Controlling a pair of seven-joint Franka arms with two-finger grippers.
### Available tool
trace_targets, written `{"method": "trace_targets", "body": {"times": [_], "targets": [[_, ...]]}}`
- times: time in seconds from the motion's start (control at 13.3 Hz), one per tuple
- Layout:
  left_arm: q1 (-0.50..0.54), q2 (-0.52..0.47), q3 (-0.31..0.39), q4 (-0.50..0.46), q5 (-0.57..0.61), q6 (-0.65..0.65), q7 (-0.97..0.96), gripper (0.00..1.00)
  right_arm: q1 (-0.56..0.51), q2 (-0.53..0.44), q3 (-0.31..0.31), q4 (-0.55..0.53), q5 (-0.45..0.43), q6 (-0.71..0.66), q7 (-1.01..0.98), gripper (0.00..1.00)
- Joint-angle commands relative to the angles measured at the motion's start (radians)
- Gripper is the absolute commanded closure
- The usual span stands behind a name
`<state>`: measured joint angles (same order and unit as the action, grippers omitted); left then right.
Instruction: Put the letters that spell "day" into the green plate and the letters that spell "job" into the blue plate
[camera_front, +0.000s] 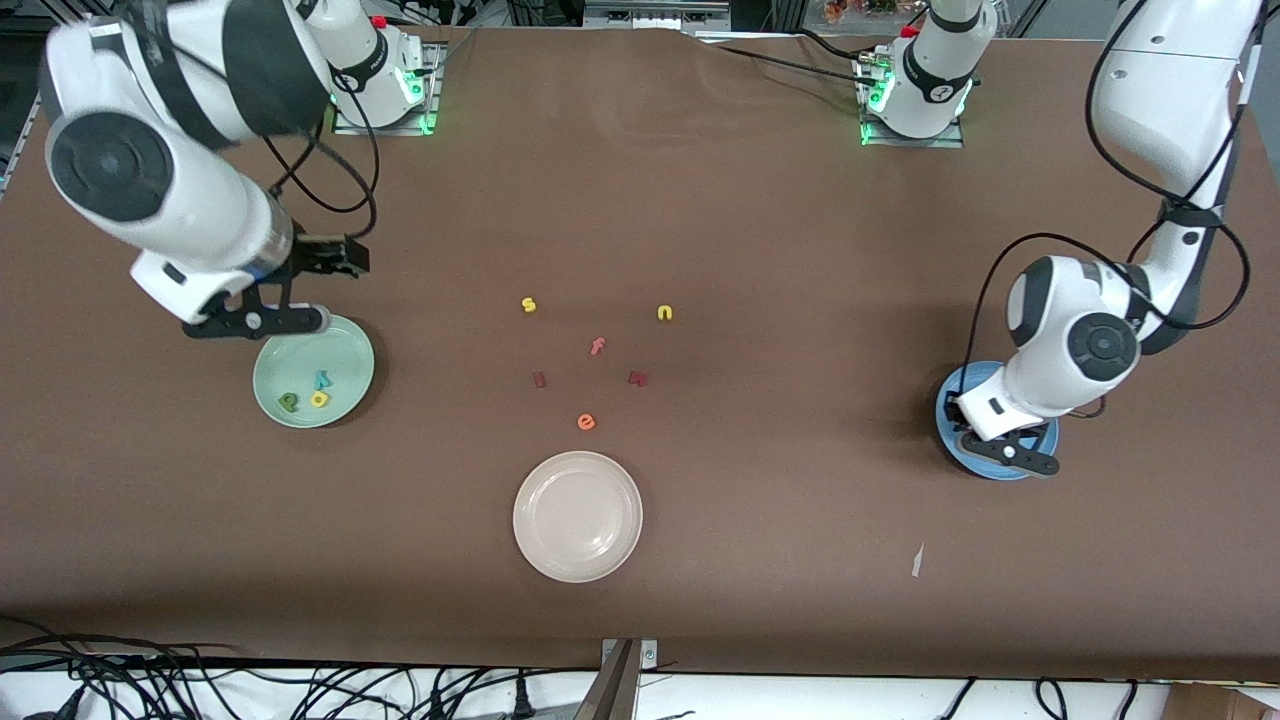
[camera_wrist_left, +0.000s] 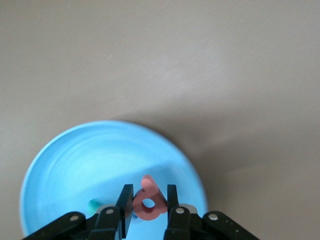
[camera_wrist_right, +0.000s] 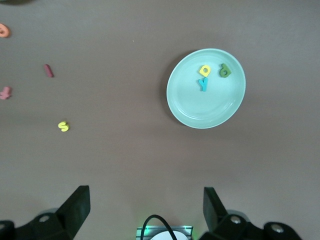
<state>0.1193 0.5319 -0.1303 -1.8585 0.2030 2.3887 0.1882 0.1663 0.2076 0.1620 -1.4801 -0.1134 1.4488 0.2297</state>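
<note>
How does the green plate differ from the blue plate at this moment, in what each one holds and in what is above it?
The green plate holds three loose letters: teal y, yellow one, dark green one. In the blue plate only a bit of a teal piece shows.

Above the green plate the right gripper has open, empty jaws. Above the blue plate the left gripper is shut on the pink b.

Both plates are round and similar in size.

Both arms: glossy white rounded casings, black joint bands and round caps, looped black cables, green-lit bases; black two-finger grippers bearing silver screws
</note>
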Motion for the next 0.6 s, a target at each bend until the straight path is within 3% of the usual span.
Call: {"method": "trace_targets", "body": {"times": [0.0,0.08,0.15,0.38,0.53], "targets": [[0.017,-0.069,0.003,-0.076,0.035,-0.011,0.033,0.75,-0.02,-0.086,-0.002,-0.031,0.017,-0.028,-0.012,0.0],[0.022,-0.066,0.004,-0.076,0.033,-0.011,0.033,0.1,-0.027,-0.106,-0.005,-0.043,0.024,-0.03,-0.015,0.0],[0.022,-0.069,0.004,-0.08,0.033,-0.011,0.031,0.0,-0.04,-0.115,-0.009,-0.046,0.058,-0.037,-0.018,0.0],[0.022,-0.086,0.004,-0.137,0.035,-0.01,0.022,0.0,-0.109,-0.138,-0.013,-0.049,0.15,-0.031,-0.052,0.0],[0.032,-0.104,0.004,-0.177,0.035,-0.01,0.02,0.0,-0.105,-0.166,-0.022,-0.063,0.118,-0.013,-0.085,0.0]]}}
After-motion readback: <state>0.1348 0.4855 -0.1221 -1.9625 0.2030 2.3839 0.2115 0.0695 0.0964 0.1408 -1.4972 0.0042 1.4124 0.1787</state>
